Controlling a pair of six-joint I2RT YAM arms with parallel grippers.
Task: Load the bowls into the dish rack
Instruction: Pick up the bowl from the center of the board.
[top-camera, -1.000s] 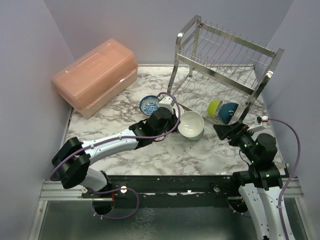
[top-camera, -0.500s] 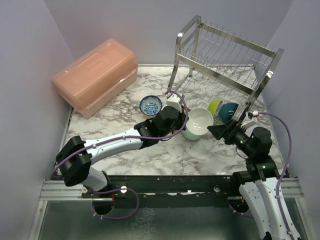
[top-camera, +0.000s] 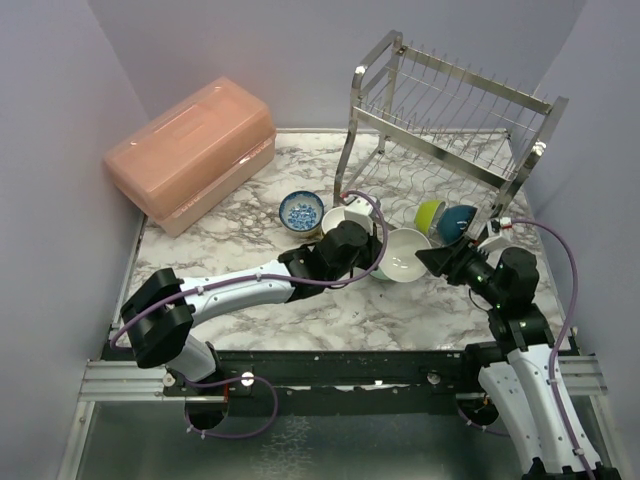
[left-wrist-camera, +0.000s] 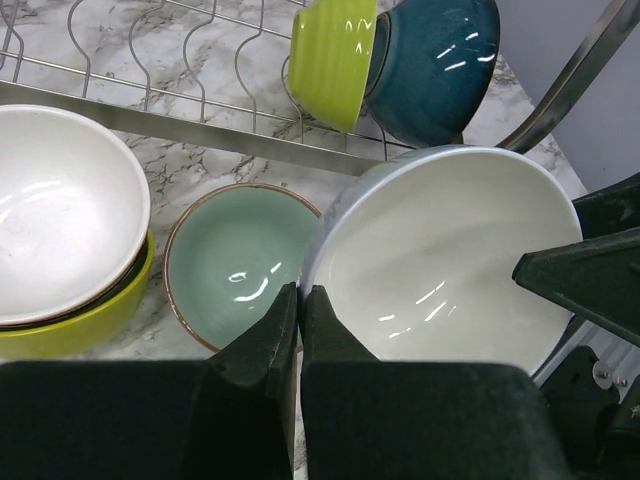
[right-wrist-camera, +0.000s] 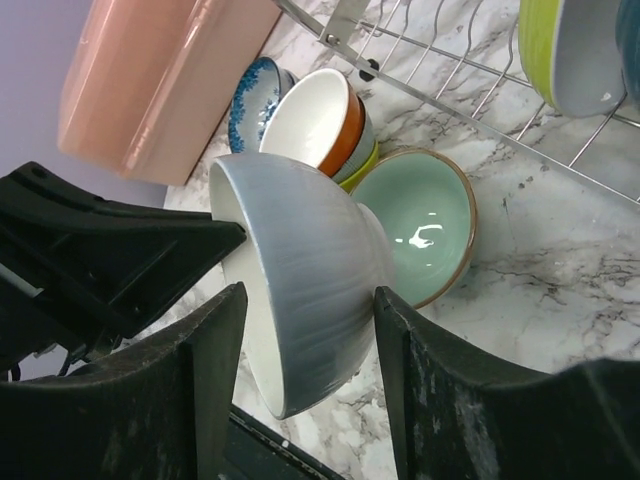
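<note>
The top external camera looks down from high behind the near edge over the whole marbled surface (top-camera: 400, 312). Both wrist cameras sit close, facing each other across the large grey-sided white ceramic bowl (left-wrist-camera: 440, 260), sharing the mint green ceramic bowl (left-wrist-camera: 240, 255).

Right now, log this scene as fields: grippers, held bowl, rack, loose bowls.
left gripper: shut on white bowl rim
right gripper: open, straddling white bowl
white bowl: tilted, between the arms
rack: lime bowl, teal bowl on lower shelf
table: mint bowl, bowl stack, patterned bowl, pink box
</note>
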